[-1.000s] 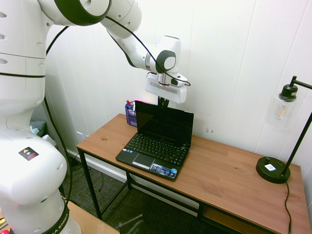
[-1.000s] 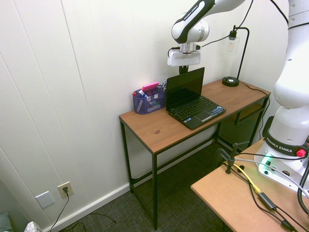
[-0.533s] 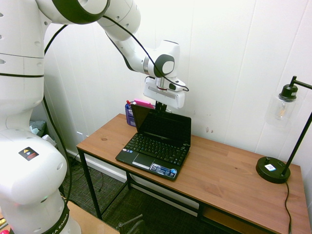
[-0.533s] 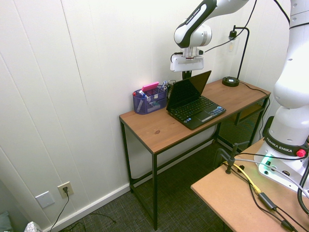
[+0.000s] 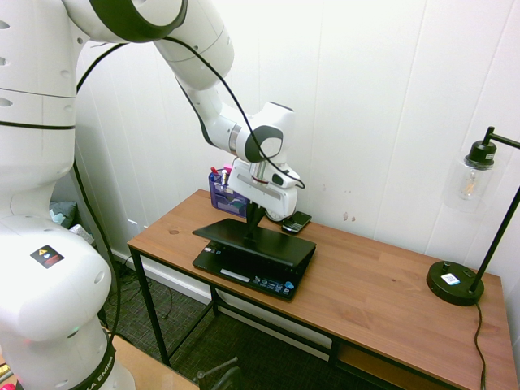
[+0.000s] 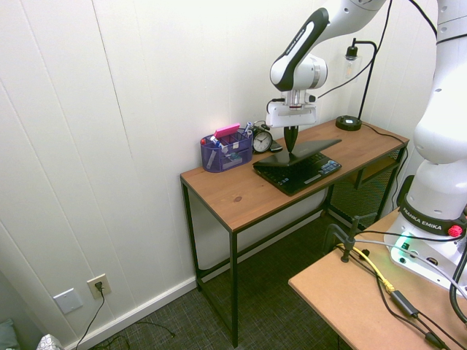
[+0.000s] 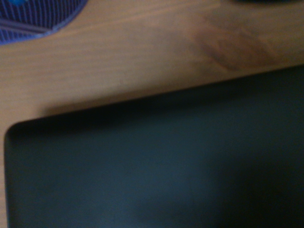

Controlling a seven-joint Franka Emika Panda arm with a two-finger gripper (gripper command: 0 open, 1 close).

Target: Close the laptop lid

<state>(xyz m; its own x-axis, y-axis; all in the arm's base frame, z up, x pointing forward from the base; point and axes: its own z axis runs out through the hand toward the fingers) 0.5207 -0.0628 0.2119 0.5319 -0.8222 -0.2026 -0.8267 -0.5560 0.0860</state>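
The small black netbook laptop [image 5: 258, 272] is set on the brown wooden desk [image 5: 382, 296], near its left end. The thin matte black laptop lid [image 5: 253, 241] is tilted low over the keyboard, a narrow gap left at the front. The white arm's dark two-finger gripper [image 5: 253, 230] is pressed on the lid's back, fingers drawn together. A purple mesh organiser [image 6: 225, 152] and 1 small black alarm clock [image 6: 262, 140] are seen behind.

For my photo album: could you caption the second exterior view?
Robot gripper pressing the laptop lid nearly shut on a wooden desk.
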